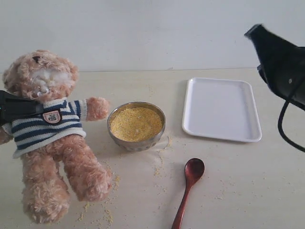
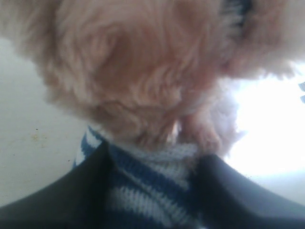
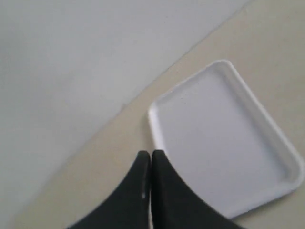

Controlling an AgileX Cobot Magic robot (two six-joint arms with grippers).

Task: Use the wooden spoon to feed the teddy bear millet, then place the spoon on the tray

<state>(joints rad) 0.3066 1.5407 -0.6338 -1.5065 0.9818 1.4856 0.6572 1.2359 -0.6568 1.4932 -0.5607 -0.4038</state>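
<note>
Left pincer [image 2: 151, 188]: you see it clamped on fluffy teddy bear [image 1: 57, 157], at knit striped shirt. Right pincer [image 3: 150, 164]: black tips together, near smooth rounded-corner tray [image 3: 224, 138].

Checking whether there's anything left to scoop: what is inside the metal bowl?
Yellow millet fills the metal bowl nearly to its rim. The grains hide the bowl's bottom, so anything buried beneath cannot be seen. The wooden spoon lies outside, on the table.
</note>
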